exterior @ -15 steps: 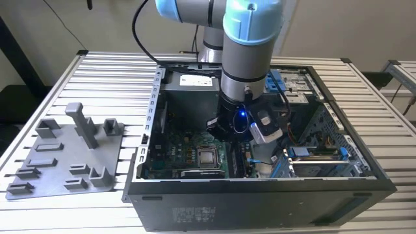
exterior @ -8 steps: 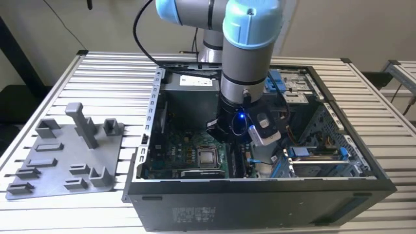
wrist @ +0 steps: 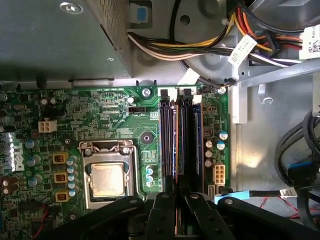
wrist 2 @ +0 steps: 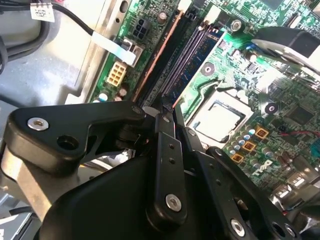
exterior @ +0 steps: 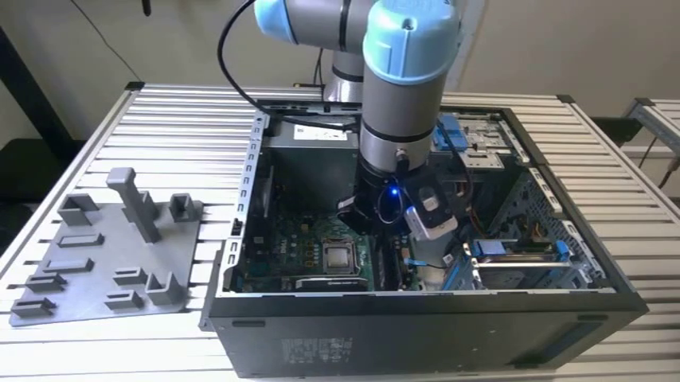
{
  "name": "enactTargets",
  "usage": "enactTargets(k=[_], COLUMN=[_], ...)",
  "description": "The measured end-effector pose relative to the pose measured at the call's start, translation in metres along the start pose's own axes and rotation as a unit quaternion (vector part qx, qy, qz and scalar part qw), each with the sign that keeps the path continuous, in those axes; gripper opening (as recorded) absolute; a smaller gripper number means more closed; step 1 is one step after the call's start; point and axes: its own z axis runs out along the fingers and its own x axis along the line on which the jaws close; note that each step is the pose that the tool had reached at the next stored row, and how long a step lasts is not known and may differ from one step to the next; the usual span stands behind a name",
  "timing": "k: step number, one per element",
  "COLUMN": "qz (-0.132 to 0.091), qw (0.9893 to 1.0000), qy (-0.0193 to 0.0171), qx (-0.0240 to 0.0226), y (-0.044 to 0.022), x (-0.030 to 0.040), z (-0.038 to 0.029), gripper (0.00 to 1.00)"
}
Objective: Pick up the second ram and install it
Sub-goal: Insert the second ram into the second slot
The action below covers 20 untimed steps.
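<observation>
One open black desktop computer case [exterior: 425, 334] is shown lying on its side, with a green motherboard [wrist: 115, 110] exposed inside. A square metal-lidded processor socket [wrist: 107, 177] is seen beside the row of long dark memory slots [wrist: 165, 140]. A bluish memory module [wrist: 196, 135] is seated in a neighbouring slot. A bundle of yellow, orange and black cables [wrist: 200, 45] is routed past the far end of the slots, next to a grey perforated power-supply box [wrist: 50, 40].

The black two-fingered gripper [wrist: 176, 194] is lowered into the case by the grey and light-blue arm [exterior: 399, 103]. Its fingers are drawn almost together and clamped on the second ram [wrist: 176, 145], a thin flat stick viewed edge-on with a coppery edge. The stick is held lengthwise along the slots, between the empty dark slot and the seated module. Whether it touches a slot cannot be told.

The case is set on a silver slatted metal table [exterior: 181, 119]. A grey moulded fixture tray [exterior: 95, 270] is placed at the exterior view's left. A pale wall [exterior: 552, 48] is seen behind.
</observation>
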Motion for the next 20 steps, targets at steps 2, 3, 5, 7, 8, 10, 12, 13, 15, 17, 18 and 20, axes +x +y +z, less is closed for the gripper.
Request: enactTargets(k=[2,3,5,7,8,10,12,13,15,17,18,20], qz=[0.0,0.0,0.0,0.0,0.0,0.0,0.0,0.0,0.0,0.0,0.0,0.0], qw=[1.0,1.0,1.0,1.0,1.0,1.0,1.0,1.0,1.0,1.0,1.0,1.0], qy=[0.0,0.0,0.0,0.0,0.0,0.0,0.0,0.0,0.0,0.0,0.0,0.0], qx=[0.0002,0.0001,0.0001,0.0,0.0,-0.0001,0.0003,0.0,-0.0001,-0.0001,-0.0001,0.0], y=[0.0,-0.0001,0.0,0.0,0.0,0.0002,0.0007,0.0013,0.0022,0.0023,0.0023,0.0024], x=[0.0002,0.0003,0.0003,0.0004,0.0004,0.0005,0.0006,0.0006,0.0007,0.0007,0.0007,0.0007], z=[0.0013,0.0017,0.0022,0.0027,0.003,0.0046,0.0052,0.0056,0.0058,0.0058,0.0058,0.0057], gripper=[0.14,0.14,0.14,0.14,0.14,0.14,0.14,0.14,0.14,0.14,0.14,0.14])
